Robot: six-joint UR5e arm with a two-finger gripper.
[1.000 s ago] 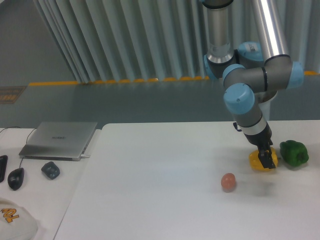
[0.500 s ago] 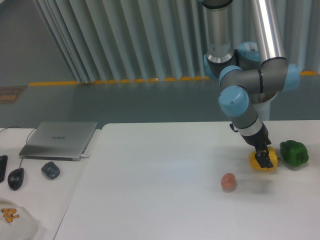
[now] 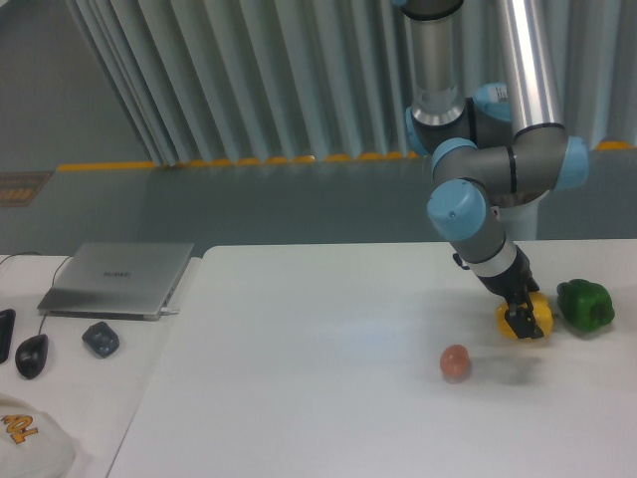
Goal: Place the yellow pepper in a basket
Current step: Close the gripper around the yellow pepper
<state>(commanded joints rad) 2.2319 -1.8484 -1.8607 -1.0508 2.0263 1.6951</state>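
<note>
The yellow pepper (image 3: 510,321) lies on the white table (image 3: 328,339) at the right, just left of a green pepper (image 3: 585,305). My gripper (image 3: 525,322) points down onto the yellow pepper's top. Its dark fingers (image 3: 518,317) hover above the fruit with yellow showing on both sides, and the jaws are open above it. The pepper rests on the table. No basket is in view.
A brownish egg (image 3: 454,361) sits in front and left of the yellow pepper. On the left side table are a closed laptop (image 3: 117,278), a dark lump (image 3: 100,339), a mouse (image 3: 32,355) and a white cap (image 3: 30,443).
The arm's elbow and wrist have swung left, and the gripper has shifted a little left over the yellow pepper. The pepper has stayed where it was.
</note>
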